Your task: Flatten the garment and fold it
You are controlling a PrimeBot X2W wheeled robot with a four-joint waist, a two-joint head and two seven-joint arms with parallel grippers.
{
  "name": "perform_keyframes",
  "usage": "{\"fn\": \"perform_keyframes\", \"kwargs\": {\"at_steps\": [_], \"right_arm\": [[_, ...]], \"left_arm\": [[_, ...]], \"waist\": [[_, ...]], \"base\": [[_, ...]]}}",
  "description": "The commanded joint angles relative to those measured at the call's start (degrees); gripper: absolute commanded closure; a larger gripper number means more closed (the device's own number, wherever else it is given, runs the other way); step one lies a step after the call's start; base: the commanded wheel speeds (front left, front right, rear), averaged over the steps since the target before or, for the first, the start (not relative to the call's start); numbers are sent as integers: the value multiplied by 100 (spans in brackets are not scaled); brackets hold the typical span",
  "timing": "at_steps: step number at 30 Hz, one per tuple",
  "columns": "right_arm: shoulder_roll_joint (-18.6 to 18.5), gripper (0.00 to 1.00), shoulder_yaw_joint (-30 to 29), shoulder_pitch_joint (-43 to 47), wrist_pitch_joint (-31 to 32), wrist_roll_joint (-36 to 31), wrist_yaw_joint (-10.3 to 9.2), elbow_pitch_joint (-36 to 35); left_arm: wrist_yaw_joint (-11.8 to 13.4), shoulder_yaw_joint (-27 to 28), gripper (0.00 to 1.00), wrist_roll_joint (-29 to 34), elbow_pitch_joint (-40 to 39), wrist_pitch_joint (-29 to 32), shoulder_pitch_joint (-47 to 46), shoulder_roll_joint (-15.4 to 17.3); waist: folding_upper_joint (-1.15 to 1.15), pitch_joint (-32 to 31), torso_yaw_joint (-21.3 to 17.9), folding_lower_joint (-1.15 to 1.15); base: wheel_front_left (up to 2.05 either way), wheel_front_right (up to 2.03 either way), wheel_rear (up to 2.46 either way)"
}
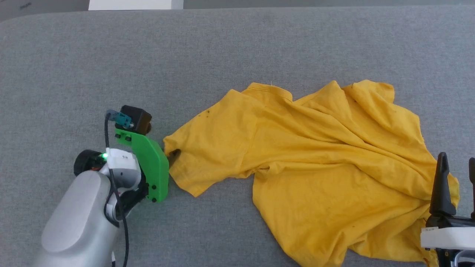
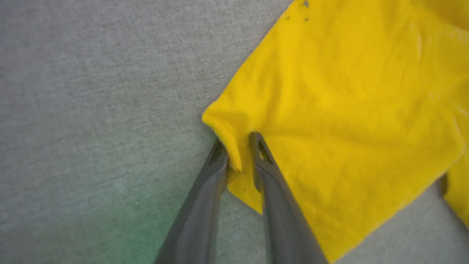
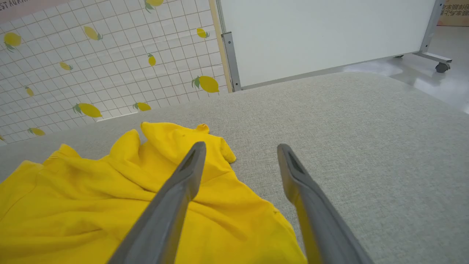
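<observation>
One mustard-yellow T-shirt [image 1: 315, 159] is lying crumpled on the grey fabric-covered table [image 1: 222, 44]. It is bunching toward the robot's right, with one short sleeve spreading flat toward the left. A few small dark specks are showing on that sleeve.

Two grippers are flanking it. The left gripper [image 2: 238, 141] is meeting the sleeve's hem. The left wrist view is showing what the head view is hiding behind the green mount [image 1: 150, 167]: its two dark fingers [image 2: 216, 172] are nearly together, closing around a small fold of the hem's corner.

The right gripper [image 1: 457, 163] is hovering over the shirt's right edge, its two fingers [image 3: 176, 190] standing wide apart and gripping nothing.

The right wrist view is reaching past the table, taking in one white panel on castors [image 3: 322, 36] and one lemon-patterned gridded wall [image 3: 91, 66].
</observation>
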Motion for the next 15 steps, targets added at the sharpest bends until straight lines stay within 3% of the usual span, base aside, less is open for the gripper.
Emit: {"fn": "perform_keyframes", "kwargs": {"at_steps": [1, 7, 15], "right_arm": [[0, 0, -8, -85, -33, 22, -8, 9], [0, 0, -32, -68, -33, 3, -8, 48], [0, 0, -40, -4, -34, -88, -8, 68]], "left_arm": [[-47, -322, 100, -100, 209, 100, 418, -182], [-23, -52, 100, -221, 147, -701, 456, -343], [336, 685, 100, -278, -329, -2149, 736, -510]], "waist": [[0, -7, 5, 1], [0, -80, 81, 1], [0, -223, 207, 1]], "base": [[0, 0, 0], [0, 0, 0], [0, 0, 0]]}}
